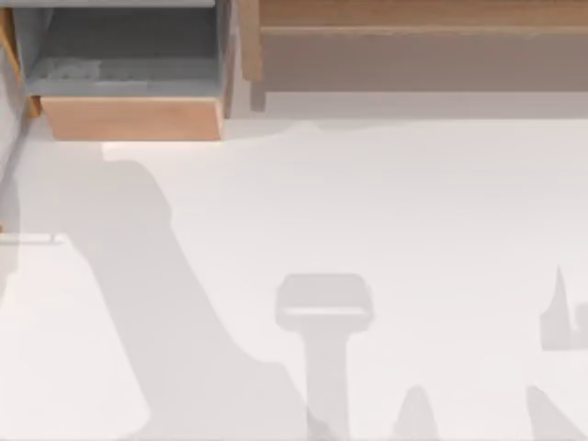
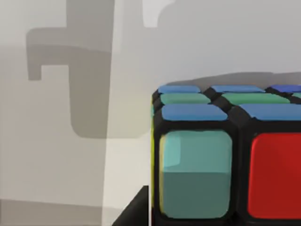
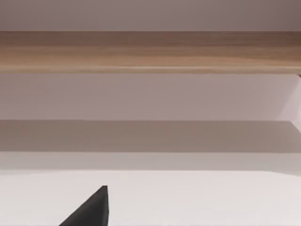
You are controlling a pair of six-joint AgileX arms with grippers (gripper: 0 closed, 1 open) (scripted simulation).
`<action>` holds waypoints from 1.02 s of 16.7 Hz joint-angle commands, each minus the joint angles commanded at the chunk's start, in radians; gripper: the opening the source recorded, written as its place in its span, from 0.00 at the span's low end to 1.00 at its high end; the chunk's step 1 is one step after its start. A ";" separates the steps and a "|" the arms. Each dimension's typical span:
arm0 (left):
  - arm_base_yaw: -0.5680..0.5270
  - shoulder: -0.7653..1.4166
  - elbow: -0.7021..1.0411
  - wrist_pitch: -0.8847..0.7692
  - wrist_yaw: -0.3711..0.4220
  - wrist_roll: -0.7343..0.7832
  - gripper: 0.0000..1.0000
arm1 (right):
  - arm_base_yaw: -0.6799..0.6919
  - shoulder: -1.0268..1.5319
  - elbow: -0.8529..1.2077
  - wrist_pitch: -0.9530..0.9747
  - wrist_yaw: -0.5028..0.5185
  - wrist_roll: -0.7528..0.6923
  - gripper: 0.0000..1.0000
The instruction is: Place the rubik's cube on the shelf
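The rubik's cube (image 2: pixel 225 155) looms close in the left wrist view, showing blue and green squares on top and teal and red ones on the front. A dark finger (image 2: pixel 135 209) of my left gripper presses against its side, and the cube hangs above the white table. The shelf (image 1: pixel 413 16), a long light-brown ledge with a tan-grey front face, runs along the back right of the top view. It also crosses the right wrist view as the wooden shelf (image 3: pixel 150 49), some way ahead of my right gripper (image 3: pixel 91 209), seen as a dark tip.
A grey-lined box compartment (image 1: pixel 129 118) with a wood front stands at the back left, beside the shelf's end. The white table (image 1: pixel 386 202) stretches across the middle, crossed by arm shadows at the left and the front.
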 joint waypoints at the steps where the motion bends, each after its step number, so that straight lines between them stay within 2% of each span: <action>1: 0.000 0.000 0.000 0.000 0.000 0.000 0.40 | 0.000 0.000 0.000 0.000 0.000 0.000 1.00; 6: 0.000 0.000 0.000 0.000 0.000 0.000 0.02 | 0.000 0.000 0.000 0.000 0.000 0.000 1.00; 17: 0.004 -0.002 0.007 -0.015 -0.006 -0.003 0.00 | 0.000 0.000 0.000 0.000 0.000 0.000 1.00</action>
